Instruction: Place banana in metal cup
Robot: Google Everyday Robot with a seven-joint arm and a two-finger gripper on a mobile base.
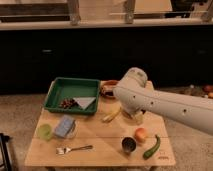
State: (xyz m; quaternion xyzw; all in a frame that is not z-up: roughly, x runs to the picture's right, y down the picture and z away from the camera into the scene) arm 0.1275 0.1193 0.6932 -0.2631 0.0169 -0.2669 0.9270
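Note:
The banana point(111, 116) lies pale yellow and slightly curved near the middle of the wooden table point(100, 150), just in front of the green tray. The metal cup point(129, 145) stands upright near the front edge, to the right of the banana, with its dark inside showing. My white arm reaches in from the right, and its gripper point(134, 117) hangs well above the table just right of the banana, mostly hidden under the arm. The cup is a short way in front of the gripper.
A green tray point(72, 94) with a paper and dark bits stands at the back left. A dark red bowl point(107, 87) sits behind the arm. An orange fruit point(141, 134) and a green cucumber-like vegetable point(152, 147) lie beside the cup. A light-green cup point(45, 131), a blue object point(65, 126) and a fork point(74, 149) are at the front left.

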